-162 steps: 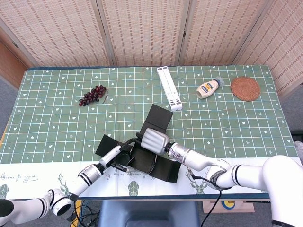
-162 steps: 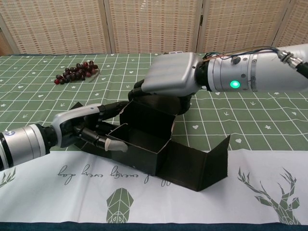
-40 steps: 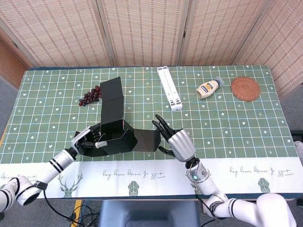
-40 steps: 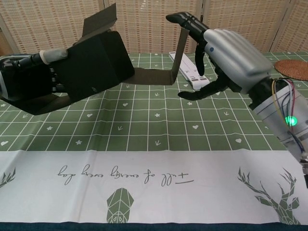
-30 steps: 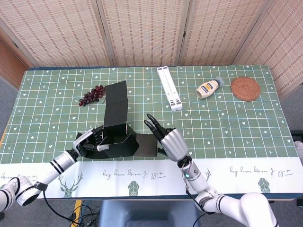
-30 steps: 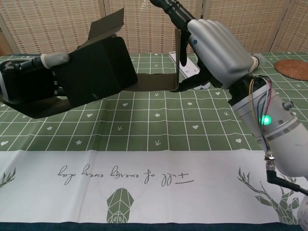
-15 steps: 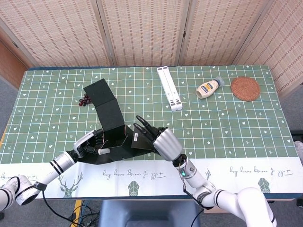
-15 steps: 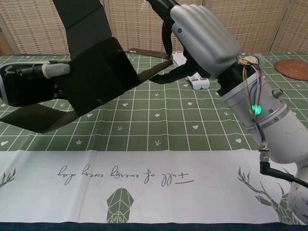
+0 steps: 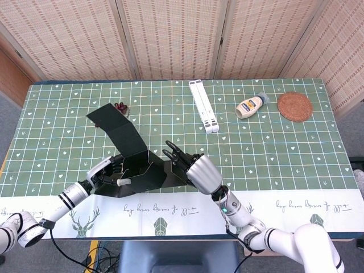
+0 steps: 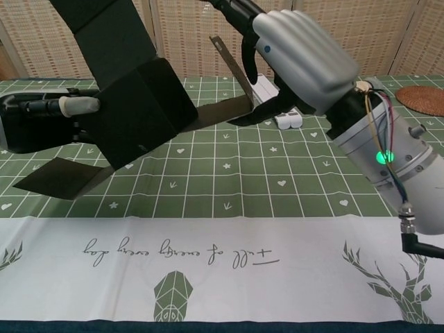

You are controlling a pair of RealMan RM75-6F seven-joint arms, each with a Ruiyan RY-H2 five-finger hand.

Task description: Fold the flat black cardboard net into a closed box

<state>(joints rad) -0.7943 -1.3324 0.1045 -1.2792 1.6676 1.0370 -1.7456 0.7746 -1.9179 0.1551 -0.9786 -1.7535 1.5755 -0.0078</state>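
The black cardboard net [image 9: 136, 165] is partly folded into an open box [image 10: 139, 111] and held off the table. My left hand [image 9: 108, 172] grips its left wall, thumb [image 10: 80, 105] across the front face. A long lid flap [image 9: 111, 122] slants up and away to the left. Another loose flap [image 10: 59, 177] hangs down at the left. My right hand [image 9: 196, 170] is at the box's right side, fingers spread and stretched out. In the chest view this right hand [image 10: 298, 52] touches the upturned end flap [image 10: 232, 62] of the right panel [image 10: 222, 111], thumb below it.
Grapes [image 9: 120, 106] lie behind the lid flap, mostly hidden. A white folding stand [image 9: 203, 106], a mayonnaise bottle [image 9: 250, 106] and a wicker coaster [image 9: 294, 106] lie at the back of the green checked tablecloth [image 9: 284, 153].
The box has tilted and its long lid flap has swung further left and down. My right hand has risen and its fingers now touch the right end flap.
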